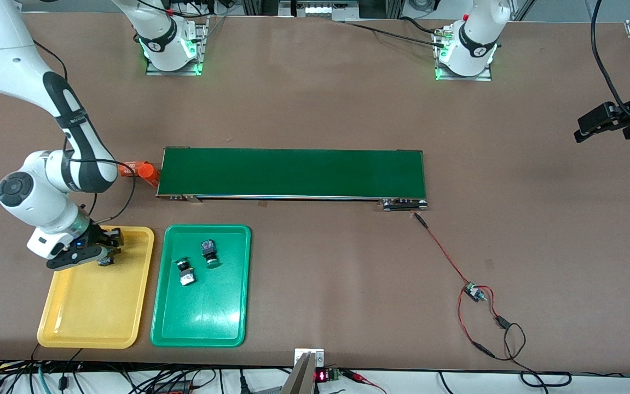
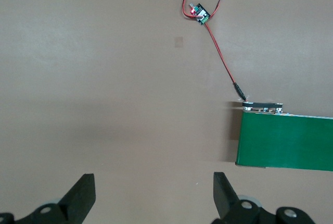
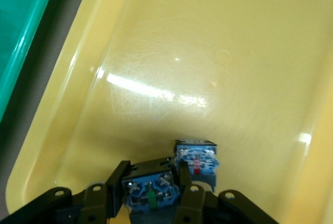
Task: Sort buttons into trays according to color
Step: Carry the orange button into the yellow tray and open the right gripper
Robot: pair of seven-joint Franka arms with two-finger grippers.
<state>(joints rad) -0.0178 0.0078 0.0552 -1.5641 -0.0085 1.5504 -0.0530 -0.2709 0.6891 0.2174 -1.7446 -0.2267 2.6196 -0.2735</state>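
Note:
My right gripper (image 1: 108,257) is low over the yellow tray (image 1: 90,323), at the tray's end nearest the belt. It is shut on a button (image 3: 150,190) with a black-and-blue body, held between both fingers; the button's cap is hidden. A second button (image 3: 196,161) rests in the yellow tray (image 3: 208,52) right beside the held one. Two more buttons (image 1: 186,271) (image 1: 209,251) lie in the green tray (image 1: 205,323). My left gripper (image 1: 585,130) waits open over bare table at the left arm's end, and nothing sits between its fingers (image 2: 83,195).
A long dark-green conveyor belt (image 1: 293,172) crosses the middle of the table, with an orange cylinder (image 1: 139,169) at its end toward the right arm. A red-and-black wire with a small circuit board (image 1: 473,293) trails from the belt's other end. The green tray's rim (image 3: 21,26) borders the yellow tray.

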